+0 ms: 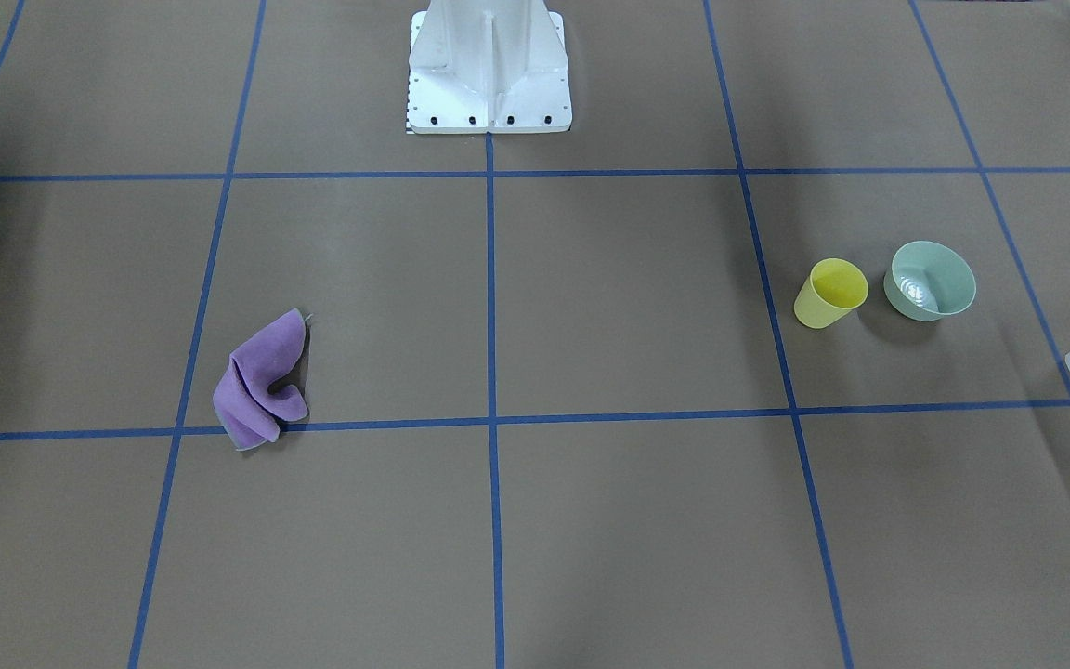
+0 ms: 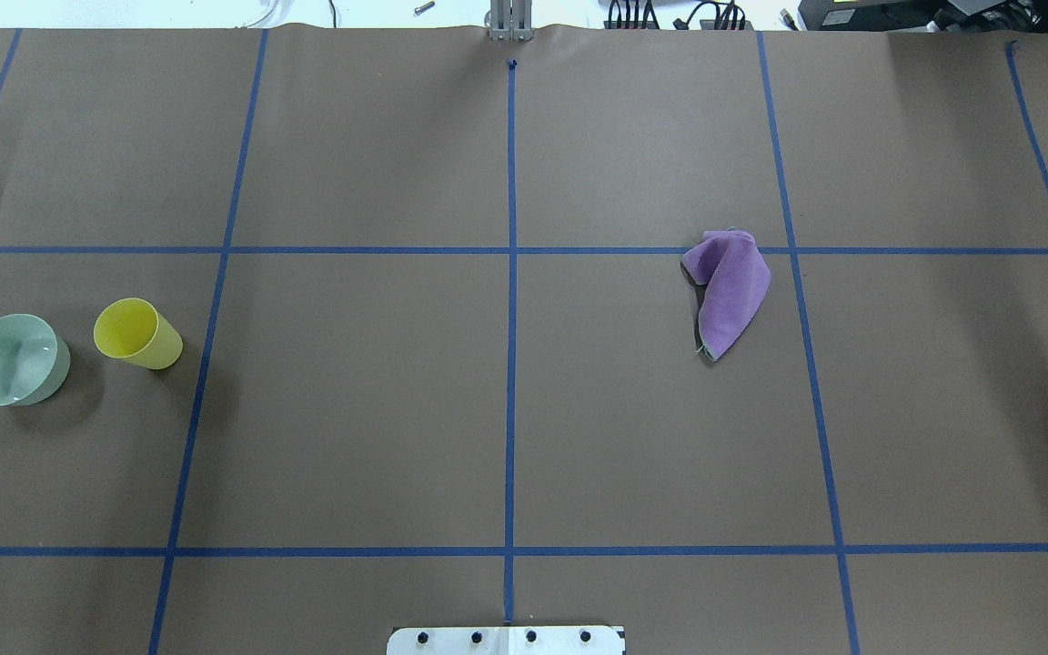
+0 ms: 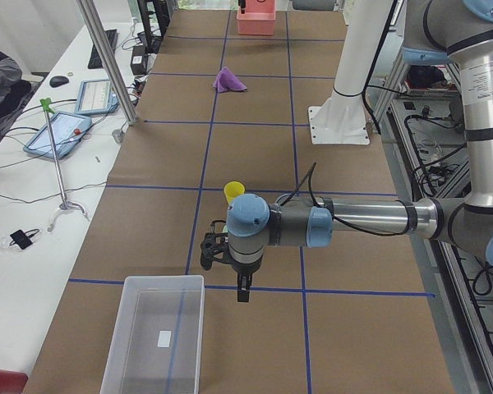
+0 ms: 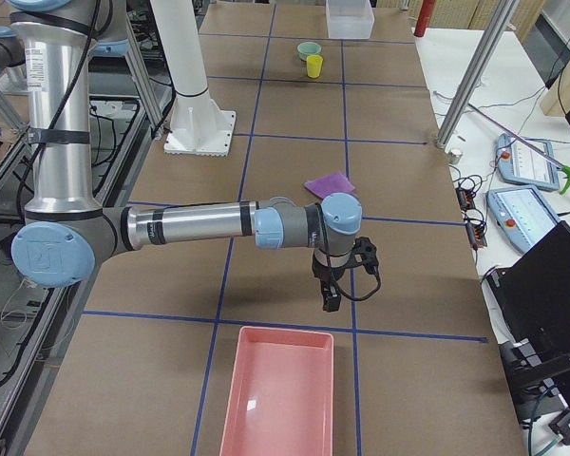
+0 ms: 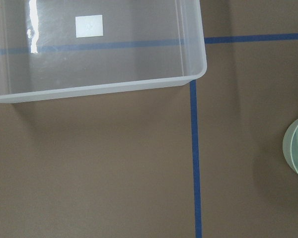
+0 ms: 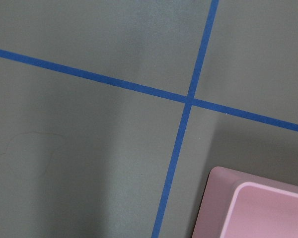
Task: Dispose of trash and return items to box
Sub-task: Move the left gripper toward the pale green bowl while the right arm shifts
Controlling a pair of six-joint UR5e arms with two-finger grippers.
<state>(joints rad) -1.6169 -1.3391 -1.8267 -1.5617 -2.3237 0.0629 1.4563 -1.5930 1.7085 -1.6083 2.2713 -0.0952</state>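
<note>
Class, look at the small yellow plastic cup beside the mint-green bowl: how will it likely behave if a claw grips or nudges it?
The small yellow plastic cup looks thin-walled and empty, so it is probably light. It stands upright and narrows toward its base, so a sideways nudge may tip it. Its round wall would then let it roll.

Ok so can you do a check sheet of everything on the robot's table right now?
Surface: brown paper-covered table with blue tape grid; no spills seen.
Job's things: small yellow plastic cup and mint-green plastic bowl stand upright, side by side, apart; translucent white plastic bin, nothing seen inside.
Clutter: crumpled purple cloth; pink plastic tray, nothing seen inside.
Grippers: left tool hangs near the bin, right tool near the tray; open or shut, cannot tell.
Cables: black cable looped at the right tool.
Surroundings: blue-edged tablet on a side bench.
</note>
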